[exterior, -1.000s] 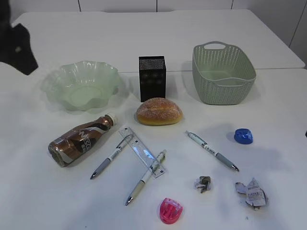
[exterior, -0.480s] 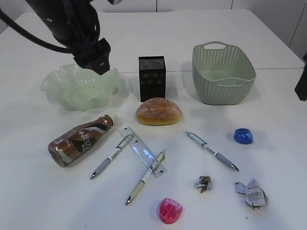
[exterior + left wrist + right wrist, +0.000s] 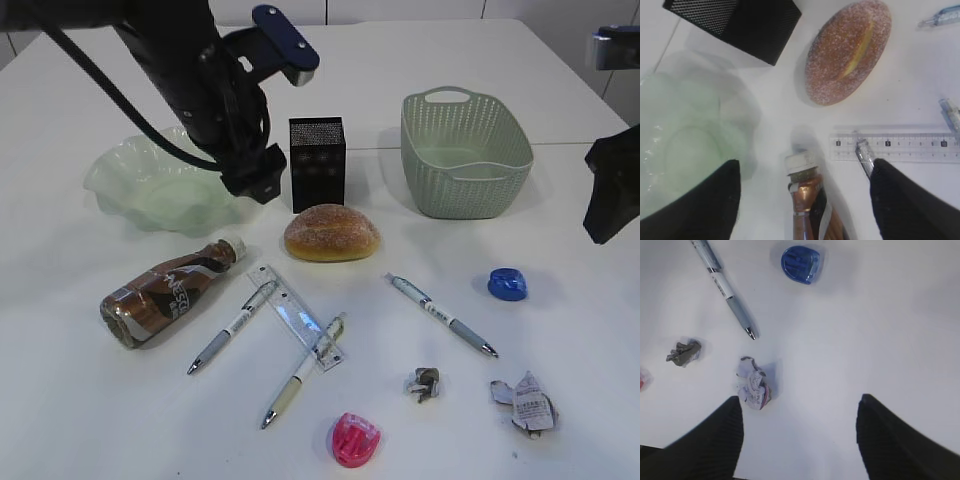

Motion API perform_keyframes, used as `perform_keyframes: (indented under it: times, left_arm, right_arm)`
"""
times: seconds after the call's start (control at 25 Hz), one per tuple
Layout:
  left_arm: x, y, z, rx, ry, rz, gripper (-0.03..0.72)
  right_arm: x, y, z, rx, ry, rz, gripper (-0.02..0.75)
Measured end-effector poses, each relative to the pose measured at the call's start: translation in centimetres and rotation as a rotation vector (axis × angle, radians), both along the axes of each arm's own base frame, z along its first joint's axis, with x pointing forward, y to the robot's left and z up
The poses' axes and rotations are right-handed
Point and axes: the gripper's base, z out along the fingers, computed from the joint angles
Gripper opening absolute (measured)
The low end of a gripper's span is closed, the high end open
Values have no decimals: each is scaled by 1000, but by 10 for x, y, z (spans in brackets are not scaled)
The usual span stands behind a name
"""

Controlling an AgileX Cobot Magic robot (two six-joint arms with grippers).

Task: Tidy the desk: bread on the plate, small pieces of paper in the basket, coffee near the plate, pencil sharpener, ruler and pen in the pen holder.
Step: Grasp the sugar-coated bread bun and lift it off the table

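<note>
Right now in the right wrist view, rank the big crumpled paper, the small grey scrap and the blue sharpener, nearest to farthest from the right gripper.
1. Big crumpled paper, just ahead, left of centre.
2. Small grey scrap, farther left.
3. Blue sharpener, at the top.

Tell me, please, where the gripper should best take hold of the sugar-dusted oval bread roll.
Probably from straight above, across the narrow middle of the sugar-dusted oval bread roll. It lies flat with its long axis left to right, and the table on its near and far sides looks free, so open fingers could close across its short width.

White table (image 3: 100, 420); bread (image 3: 331, 233), coffee bottle (image 3: 166, 292), pens, ruler (image 3: 296, 317)
</note>
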Motion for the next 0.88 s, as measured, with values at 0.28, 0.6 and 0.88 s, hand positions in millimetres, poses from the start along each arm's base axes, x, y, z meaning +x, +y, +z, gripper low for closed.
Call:
perform_keyframes:
  times: [0.28, 0.6, 0.88]
  left_arm:
    - [17, -15, -34, 5, 68, -7, 573]
    - [29, -32, -37, -60, 125, -44, 578]
    - [24, -35, -39, -94, 198, -15, 549]
  right_arm:
    - [16, 1, -18, 1, 59, -5, 551]
    - [23, 2, -25, 4, 78, -8, 551]
    - [25, 2, -29, 3, 91, -8, 551]
